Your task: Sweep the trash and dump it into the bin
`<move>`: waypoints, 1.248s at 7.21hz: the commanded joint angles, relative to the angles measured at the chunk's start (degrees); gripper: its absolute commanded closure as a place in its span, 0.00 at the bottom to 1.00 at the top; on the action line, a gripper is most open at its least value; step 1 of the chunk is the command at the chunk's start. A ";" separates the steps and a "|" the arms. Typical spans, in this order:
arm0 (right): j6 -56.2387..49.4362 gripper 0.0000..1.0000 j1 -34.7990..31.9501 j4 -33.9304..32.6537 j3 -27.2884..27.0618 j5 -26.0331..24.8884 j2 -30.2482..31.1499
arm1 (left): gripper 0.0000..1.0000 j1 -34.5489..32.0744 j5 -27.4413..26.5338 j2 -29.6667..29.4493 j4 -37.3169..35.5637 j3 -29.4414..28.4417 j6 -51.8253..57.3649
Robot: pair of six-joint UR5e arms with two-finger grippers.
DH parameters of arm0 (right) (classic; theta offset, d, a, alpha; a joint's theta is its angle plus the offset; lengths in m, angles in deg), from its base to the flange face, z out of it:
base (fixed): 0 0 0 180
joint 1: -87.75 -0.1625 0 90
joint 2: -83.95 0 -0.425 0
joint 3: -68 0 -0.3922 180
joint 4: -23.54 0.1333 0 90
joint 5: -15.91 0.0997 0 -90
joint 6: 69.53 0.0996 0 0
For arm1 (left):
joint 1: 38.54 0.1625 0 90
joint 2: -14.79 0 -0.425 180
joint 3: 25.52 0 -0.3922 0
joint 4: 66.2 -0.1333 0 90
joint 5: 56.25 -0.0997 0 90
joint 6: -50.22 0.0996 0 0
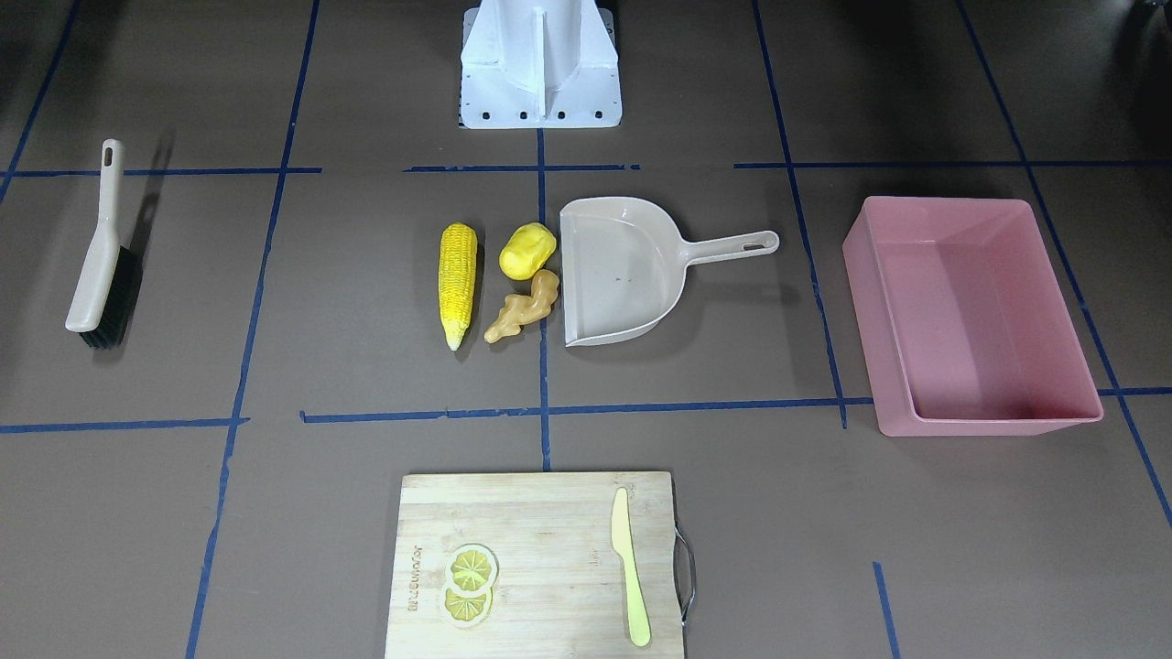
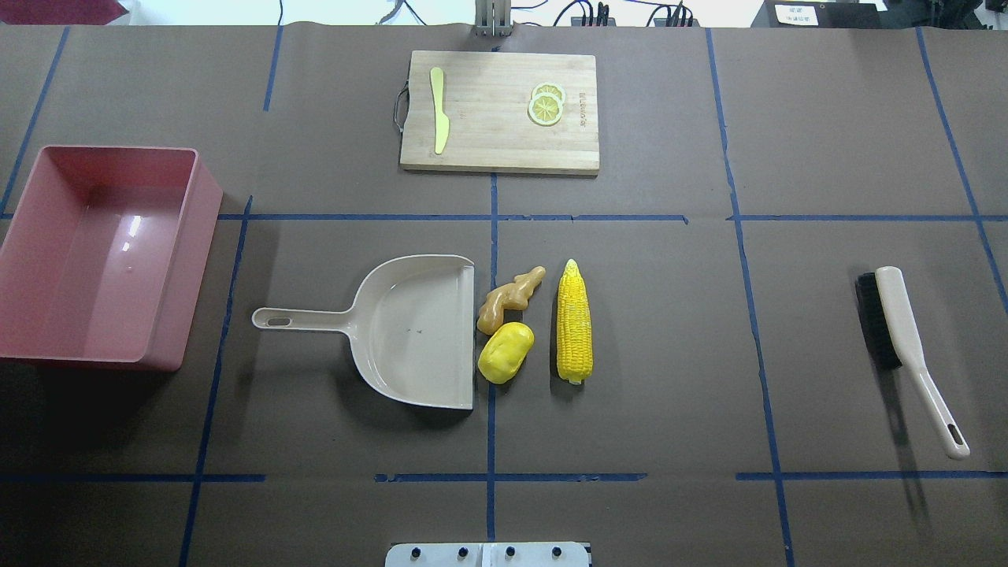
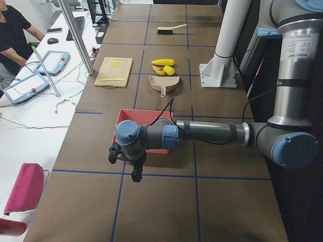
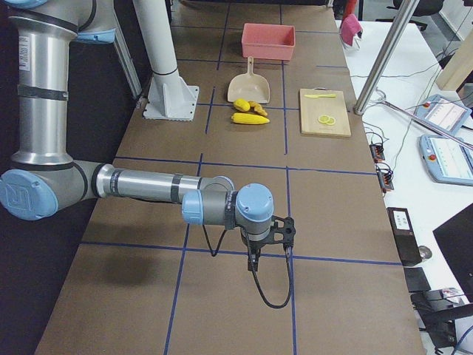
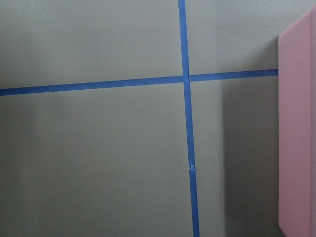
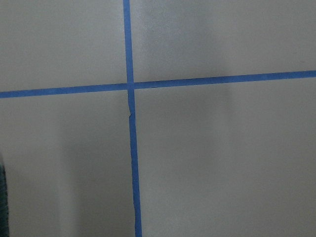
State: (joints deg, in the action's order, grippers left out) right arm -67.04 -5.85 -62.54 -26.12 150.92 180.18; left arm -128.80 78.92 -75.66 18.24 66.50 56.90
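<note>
A pale bamboo cutting board [image 1: 549, 522] lies nearest in the front-facing view, carrying two lemon slices [image 1: 470, 583] and a pale yellow plastic knife [image 1: 630, 567]. Beyond it, the long yellow corn cob [image 1: 459, 282], rounded yellow potato-like lump [image 1: 527, 251] and knobbly tan ginger root [image 1: 524, 309] lie on the table just beside the mouth of a beige plastic dustpan [image 1: 623, 275], well apart from the large pink rectangular plastic bin [image 1: 971, 316]. The left gripper [image 3: 135, 175] hangs near the bin and the right gripper [image 4: 253, 260] at the table's far end. I cannot tell whether either one's jaws are parted or closed.

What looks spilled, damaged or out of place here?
Nothing is damaged. Only the long yellow corn cob, rounded yellow potato-like lump and knobbly tan ginger root lie loose beside the mouth of the beige plastic dustpan, outside the pink rectangular tub.
</note>
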 commanded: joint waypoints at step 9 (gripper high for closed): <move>-0.55 0.00 0.09 0.99 -1.31 -0.19 -0.17 | 0.00 0.00 0.09 -0.16 0.19 0.52 -0.09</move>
State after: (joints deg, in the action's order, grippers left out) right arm -67.28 -5.76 -62.25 -26.44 150.78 180.02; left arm -128.80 78.98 -75.76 18.34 66.64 56.87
